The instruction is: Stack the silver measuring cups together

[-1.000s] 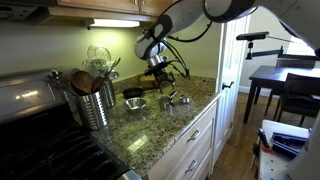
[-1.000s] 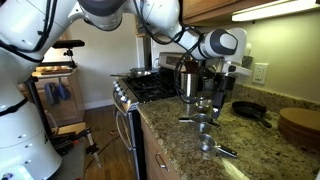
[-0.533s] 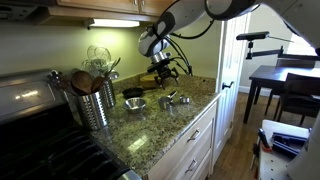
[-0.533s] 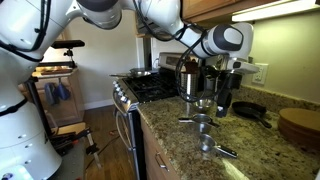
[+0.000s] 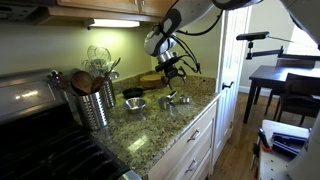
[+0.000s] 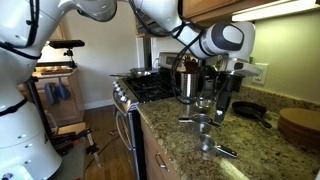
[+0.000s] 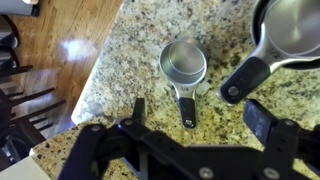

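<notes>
Several silver measuring cups lie apart on the granite counter. In an exterior view I see a larger one and two smaller ones. In an exterior view they form a row. The wrist view shows a small cup with its flat handle pointing toward me, and a larger cup with a dark handle at the top right. My gripper is open and empty, above the small cup's handle; it also shows in both exterior views.
A ribbed metal utensil canister stands by the stove. A dark round skillet sits behind the cups. A wooden board lies at the counter's end. The counter edge drops to a wood floor.
My gripper has shifted slightly sideways along the counter, above the cups, still open. The cups have not moved.
</notes>
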Robot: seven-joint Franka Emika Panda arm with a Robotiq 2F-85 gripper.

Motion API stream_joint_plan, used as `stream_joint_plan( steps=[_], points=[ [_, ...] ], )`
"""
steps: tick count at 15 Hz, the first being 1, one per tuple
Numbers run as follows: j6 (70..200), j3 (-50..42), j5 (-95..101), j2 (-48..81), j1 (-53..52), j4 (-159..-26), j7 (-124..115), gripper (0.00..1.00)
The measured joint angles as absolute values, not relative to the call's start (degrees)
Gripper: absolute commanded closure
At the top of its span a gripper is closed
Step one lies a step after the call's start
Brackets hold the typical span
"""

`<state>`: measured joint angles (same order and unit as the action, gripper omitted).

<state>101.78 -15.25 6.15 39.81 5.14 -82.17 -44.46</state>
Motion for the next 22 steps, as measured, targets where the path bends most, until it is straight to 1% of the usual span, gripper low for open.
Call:
stream_joint_plan(
  steps=[5, 10, 22],
  points=[
    [105.49, -15.61, 8.24, 34.53, 6.28, -90.49, -37.8, 0.0],
    [107.45, -15.35, 8.23, 31.04, 6.25, -96.68, -36.89, 0.0],
    [116.04, -14.64, 7.79, 30.34, 6.16, -102.07, -36.94, 0.0]
  ],
)
